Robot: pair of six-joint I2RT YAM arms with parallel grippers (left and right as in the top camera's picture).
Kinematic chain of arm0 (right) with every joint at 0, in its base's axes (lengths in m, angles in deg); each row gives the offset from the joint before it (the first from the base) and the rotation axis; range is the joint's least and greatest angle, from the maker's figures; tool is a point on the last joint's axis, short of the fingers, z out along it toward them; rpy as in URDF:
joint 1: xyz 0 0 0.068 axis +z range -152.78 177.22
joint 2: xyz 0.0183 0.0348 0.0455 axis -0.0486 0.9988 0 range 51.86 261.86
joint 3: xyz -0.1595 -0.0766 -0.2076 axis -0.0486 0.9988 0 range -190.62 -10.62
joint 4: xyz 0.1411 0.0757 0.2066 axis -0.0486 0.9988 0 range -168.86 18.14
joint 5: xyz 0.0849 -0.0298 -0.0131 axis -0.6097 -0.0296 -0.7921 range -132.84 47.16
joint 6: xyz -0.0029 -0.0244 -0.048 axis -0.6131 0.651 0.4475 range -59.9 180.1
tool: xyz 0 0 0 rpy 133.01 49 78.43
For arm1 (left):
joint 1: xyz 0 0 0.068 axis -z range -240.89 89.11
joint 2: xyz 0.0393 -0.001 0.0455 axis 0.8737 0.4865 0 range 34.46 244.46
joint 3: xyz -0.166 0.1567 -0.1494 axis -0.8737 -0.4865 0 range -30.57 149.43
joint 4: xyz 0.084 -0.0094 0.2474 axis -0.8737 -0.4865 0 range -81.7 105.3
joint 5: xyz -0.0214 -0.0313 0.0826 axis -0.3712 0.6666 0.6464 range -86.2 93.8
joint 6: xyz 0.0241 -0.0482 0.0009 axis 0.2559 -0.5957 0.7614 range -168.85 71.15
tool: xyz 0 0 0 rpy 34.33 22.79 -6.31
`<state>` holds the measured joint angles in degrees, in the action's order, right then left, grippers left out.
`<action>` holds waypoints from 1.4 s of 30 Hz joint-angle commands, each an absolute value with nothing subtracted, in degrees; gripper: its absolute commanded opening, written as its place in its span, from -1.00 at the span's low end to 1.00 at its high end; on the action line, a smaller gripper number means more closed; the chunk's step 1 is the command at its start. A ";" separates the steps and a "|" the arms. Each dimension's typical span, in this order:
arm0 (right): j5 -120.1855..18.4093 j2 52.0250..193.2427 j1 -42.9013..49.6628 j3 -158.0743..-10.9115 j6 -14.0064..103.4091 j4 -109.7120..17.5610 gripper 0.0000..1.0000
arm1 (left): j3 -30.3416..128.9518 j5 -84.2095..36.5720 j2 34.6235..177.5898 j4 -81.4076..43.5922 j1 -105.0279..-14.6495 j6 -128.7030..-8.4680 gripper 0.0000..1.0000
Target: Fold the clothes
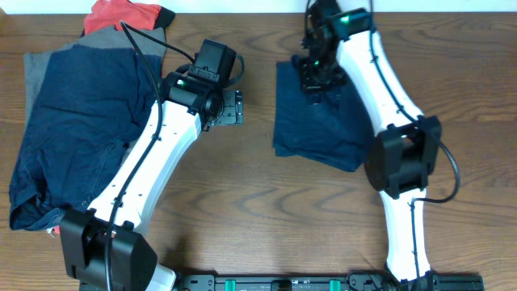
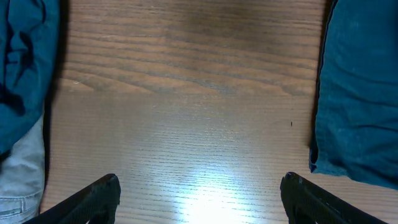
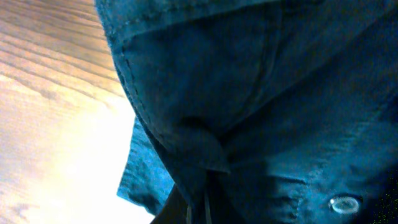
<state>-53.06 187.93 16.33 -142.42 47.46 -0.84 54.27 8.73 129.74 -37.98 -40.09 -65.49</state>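
Observation:
The dark navy shorts lie folded on the table right of centre. My right gripper is at their far edge, shut on a pinched fold of the fabric. The right wrist view is filled with navy cloth, and the waistband button shows at the lower right. My left gripper is open and empty over bare table, between the shorts and the pile on the left.
A pile lies at the left: a large navy piece on top, a grey piece under it and a red-orange piece at the far edge. The navy and grey pieces also show in the left wrist view.

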 commanded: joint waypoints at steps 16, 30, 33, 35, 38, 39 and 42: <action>-55.12 187.87 22.47 -142.69 41.53 -5.72 0.76 | 54.73 9.62 129.20 -37.93 -40.07 -65.19 0.68; -48.36 184.46 14.41 -138.64 44.48 7.29 0.75 | 54.73 9.64 129.20 -37.89 -40.07 -65.19 0.68; -48.15 184.46 14.74 -134.05 44.48 5.80 0.72 | 54.73 9.64 129.20 -37.89 -40.07 -65.19 0.69; -47.66 184.46 15.00 -130.38 44.48 4.03 0.72 | 54.73 9.64 129.20 -37.91 -40.07 -65.19 0.68; -47.21 184.46 15.00 -124.55 44.24 0.27 0.67 | 54.66 9.64 129.20 -37.93 -40.07 -65.16 0.69; -47.21 184.46 14.84 -122.64 44.22 -1.06 0.64 | 54.62 9.64 129.20 -37.93 -40.07 -65.16 0.69; -47.12 184.46 13.99 -118.21 43.83 -4.73 0.63 | 54.46 9.64 129.20 -37.93 -40.07 -65.16 0.70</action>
<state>-48.10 185.11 14.36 -120.37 44.00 -3.82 54.27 8.73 129.74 -37.98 -40.09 -65.49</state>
